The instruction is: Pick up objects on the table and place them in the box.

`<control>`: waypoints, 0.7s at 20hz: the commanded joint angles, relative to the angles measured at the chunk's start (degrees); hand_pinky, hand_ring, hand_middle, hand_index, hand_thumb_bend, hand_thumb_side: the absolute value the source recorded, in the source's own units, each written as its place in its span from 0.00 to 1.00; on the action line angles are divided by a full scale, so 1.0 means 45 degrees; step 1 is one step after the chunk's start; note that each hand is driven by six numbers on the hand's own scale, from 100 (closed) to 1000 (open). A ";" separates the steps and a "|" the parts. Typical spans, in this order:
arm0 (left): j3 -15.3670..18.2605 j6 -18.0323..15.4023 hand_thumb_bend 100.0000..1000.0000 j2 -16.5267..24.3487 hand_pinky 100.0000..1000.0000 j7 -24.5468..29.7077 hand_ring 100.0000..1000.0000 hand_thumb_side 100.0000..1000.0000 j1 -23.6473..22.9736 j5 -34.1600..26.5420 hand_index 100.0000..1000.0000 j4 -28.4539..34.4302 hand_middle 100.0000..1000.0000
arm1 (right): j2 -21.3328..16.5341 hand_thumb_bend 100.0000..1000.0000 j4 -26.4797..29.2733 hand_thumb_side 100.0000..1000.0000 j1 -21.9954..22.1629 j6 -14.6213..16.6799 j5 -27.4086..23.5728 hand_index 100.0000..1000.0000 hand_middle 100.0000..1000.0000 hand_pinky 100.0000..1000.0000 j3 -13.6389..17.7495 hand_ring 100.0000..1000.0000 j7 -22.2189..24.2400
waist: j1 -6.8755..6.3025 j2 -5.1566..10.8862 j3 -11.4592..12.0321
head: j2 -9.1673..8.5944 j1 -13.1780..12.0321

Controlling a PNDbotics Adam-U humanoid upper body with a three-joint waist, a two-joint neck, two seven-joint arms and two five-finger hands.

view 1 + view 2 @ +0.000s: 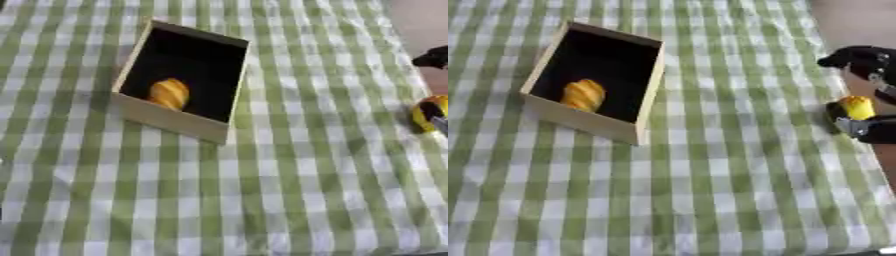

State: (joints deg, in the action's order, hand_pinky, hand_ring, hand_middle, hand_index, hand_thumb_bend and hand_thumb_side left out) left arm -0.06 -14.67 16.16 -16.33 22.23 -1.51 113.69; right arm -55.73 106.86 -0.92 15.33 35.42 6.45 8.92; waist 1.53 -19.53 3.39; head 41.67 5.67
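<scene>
Box (593,125) of pale wood with a dark inside lay askew on the green-and-white checked tablecloth (710,200), left of centre. Inside it, near the front wall, sat an orange ridged object (584,95). Well apart, at the cloth's right edge, a small yellow object (857,107) sat between the curled black fingers of the right hand (868,127), which appeared open around it. The left hand did not show.

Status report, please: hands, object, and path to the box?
Right hand fingers around yellow object at table's right edge. Left hand not in view. Box already holds an orange item. Nothing on the cloth between.
</scene>
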 commanded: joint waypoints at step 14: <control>0.0146 0.0105 0.17 0.0180 0.62 0.0054 0.77 0.58 -0.0047 0.0008 0.81 0.0201 0.73 | -0.0152 0.13 -0.1791 0.10 -0.0067 -0.0057 -0.0212 0.95 0.85 0.88 0.0544 0.94 0.0036 | -0.0216 0.0201 -0.0251 | -0.0246 0.0264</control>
State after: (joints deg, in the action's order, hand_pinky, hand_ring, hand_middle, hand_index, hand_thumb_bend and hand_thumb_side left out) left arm -0.03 -14.30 16.15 -15.98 21.67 -1.51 113.69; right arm -54.96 98.85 -0.96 15.04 34.90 7.90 8.98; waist 0.47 -19.55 2.37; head 41.26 6.68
